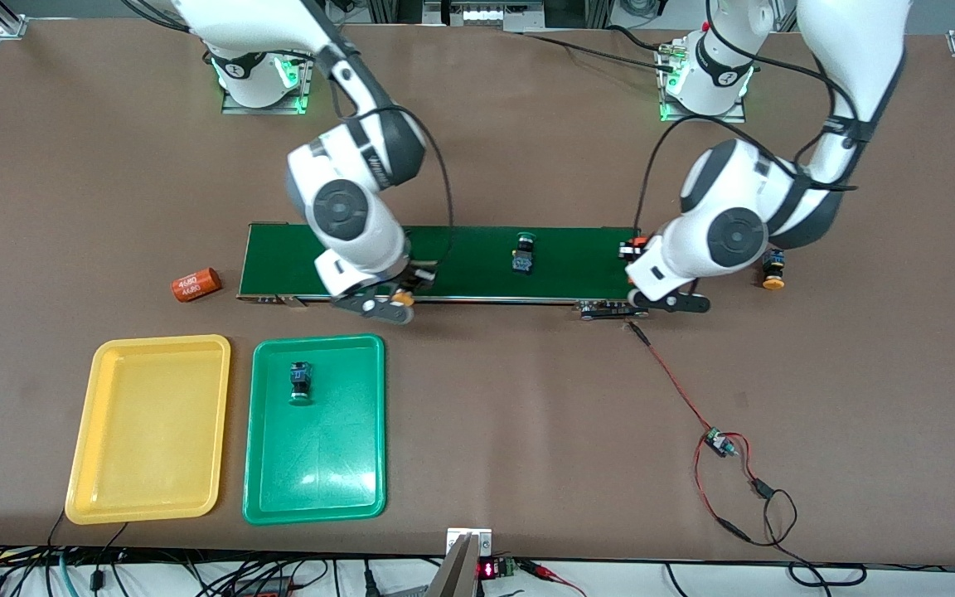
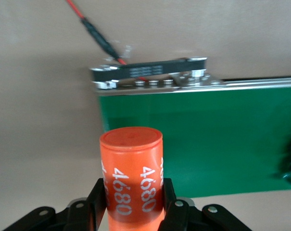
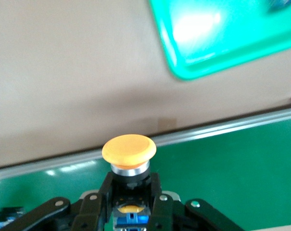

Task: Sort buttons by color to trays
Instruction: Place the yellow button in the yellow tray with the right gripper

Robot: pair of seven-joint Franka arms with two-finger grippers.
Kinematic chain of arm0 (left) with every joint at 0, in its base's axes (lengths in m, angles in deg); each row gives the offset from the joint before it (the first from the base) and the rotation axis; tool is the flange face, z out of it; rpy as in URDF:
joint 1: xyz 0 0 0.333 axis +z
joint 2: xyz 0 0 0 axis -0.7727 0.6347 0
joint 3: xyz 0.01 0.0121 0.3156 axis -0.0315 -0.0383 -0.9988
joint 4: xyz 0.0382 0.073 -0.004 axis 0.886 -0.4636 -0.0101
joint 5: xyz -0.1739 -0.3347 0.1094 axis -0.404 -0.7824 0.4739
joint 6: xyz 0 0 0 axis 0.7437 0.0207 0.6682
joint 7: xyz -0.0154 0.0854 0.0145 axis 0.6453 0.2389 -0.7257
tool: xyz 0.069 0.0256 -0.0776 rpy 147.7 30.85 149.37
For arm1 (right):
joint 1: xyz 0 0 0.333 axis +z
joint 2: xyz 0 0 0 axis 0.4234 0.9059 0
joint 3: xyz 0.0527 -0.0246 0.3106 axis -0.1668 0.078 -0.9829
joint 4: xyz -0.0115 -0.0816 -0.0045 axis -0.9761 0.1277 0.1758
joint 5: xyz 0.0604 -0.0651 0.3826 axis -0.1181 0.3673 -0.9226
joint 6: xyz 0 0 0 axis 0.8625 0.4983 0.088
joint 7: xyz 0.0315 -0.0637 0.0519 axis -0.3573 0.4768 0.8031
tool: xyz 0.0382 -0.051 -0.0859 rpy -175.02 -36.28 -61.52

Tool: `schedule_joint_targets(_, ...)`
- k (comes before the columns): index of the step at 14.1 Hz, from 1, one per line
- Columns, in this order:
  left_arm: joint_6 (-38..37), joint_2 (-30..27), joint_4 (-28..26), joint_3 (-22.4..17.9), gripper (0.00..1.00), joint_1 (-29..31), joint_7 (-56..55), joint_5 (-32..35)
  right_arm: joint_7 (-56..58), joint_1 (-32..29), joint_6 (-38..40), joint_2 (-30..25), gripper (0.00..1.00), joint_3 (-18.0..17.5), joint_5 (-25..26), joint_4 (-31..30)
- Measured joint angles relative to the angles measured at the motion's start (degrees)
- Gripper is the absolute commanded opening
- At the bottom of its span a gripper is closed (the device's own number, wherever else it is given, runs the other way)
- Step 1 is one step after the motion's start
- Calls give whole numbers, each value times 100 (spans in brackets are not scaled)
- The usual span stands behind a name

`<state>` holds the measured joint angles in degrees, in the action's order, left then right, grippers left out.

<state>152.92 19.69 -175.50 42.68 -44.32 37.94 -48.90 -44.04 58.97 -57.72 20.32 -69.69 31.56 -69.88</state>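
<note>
- The right gripper (image 1: 401, 296) is clamped tight on 1 orange-capped button (image 3: 129, 150) over the camera-side edge of the green belt (image 1: 477, 253).
- The left gripper (image 1: 632, 249) is closed around an orange cylinder (image 2: 132, 175) over the belt's end.
- 1 green button (image 1: 300, 382) is seen in the green tray (image 1: 314, 489); the yellow tray (image 1: 150, 489) lies beside it.
- Another green button (image 1: 523, 253) rests on the belt; a second orange button (image 1: 773, 270) lies off its end.
- A second cylinder (image 1: 196, 284) lies near the belt's other end.

"4680" on orange cylinder (image 2: 131, 174)
</note>
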Motion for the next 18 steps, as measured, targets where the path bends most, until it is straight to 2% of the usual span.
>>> schedule_joint_targets(3, 837, 259, -250, 96, 27, -196, -689, -1, 1061, -675, 354, -33, 0, 34, 12, 332)
schedule_joint_targets(4, 1035, 340, -310, 116, 38, -242, -866, -1, 1578, -915, 377, 32, 0, 41, 105, 330)
schedule_joint_targets(5, 1088, 355, -320, 163, 94, -252, -991, -1, 2080, -1149, 387, 145, 0, 44, 321, 329)
schedule_joint_targets(6, 1110, 352, -320, 208, 100, -253, -1060, -1, 2456, -1346, 382, 286, 0, 51, 564, 333)
schedule_joint_targets(8, 1118, 352, -320, 245, 100, -258, -1075, -1, 3128, -1702, 336, 531, 0, 65, 1013, 355)
schedule_joint_targets(10, 1094, 333, -300, 244, 100, -247, -1075, -1, 4001, -2106, 216, 680, 0, 87, 1247, 379)
schedule_joint_targets(12, 908, 216, -186, 245, 100, -207, -1084, -2, 4997, -2660, 4, 801, 0, 73, 1118, 390)
schedule_joint_targets(14, 449, -26, 51, 245, 100, -102, -1090, -59, 6212, -3170, -174, 962, 0, 41, 636, 396)
schedule_joint_targets(16, -74, -332, 256, 219, 100, 115, -1090, -108, 6993, -3443, -260, 1100, 0, 6, 434, 404)
schedule_joint_targets(18, -364, -530, 297, -21, 100, 369, -1027, -109, 7458, -3507, -478, 1220, 0, -13, 411, 409)
